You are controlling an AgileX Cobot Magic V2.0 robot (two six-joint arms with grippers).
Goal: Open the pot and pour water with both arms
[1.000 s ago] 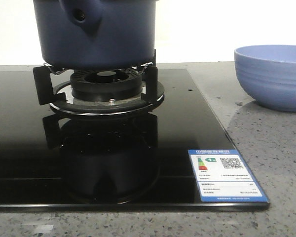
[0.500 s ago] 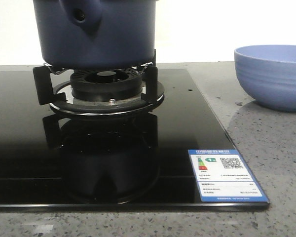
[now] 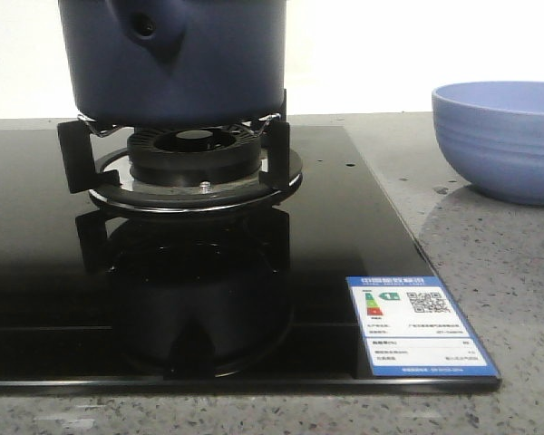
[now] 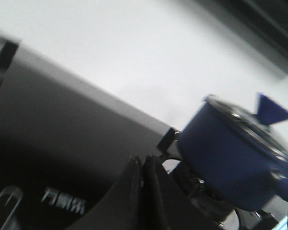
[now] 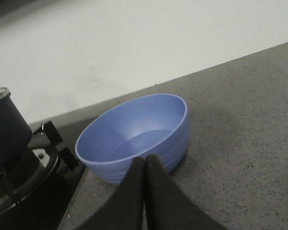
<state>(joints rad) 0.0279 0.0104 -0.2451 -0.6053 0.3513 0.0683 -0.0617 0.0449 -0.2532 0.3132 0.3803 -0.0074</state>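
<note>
pot: dark navy-blue matte round pot (image 4: pixel 228 158), lid on, right of frame in left wrist view
left gripper (image 4: pixel 143 165): fingers pressed together, empty, nearer the pot
right gripper (image 5: pixel 144 167): fingers together, empty, faces light-blue ribbed bowl (image 5: pixel 134 136)

One dark navy-blue matte round pot (image 3: pixel 177 59) with a stubby side handle socket. One light-blue ribbed bowl (image 3: pixel 503 136). One black round gas burner (image 3: pixel 195 154) with its pan support. One glossy black glass hob (image 3: pixel 36 272). One white-and-blue energy label sticker (image 3: pixel 420 324). One speckled grey stone counter (image 3: pixel 499 263). Two dark grippers, one in each wrist view: left gripper (image 4: pixel 143 165) and right gripper (image 5: pixel 144 165).
</note>
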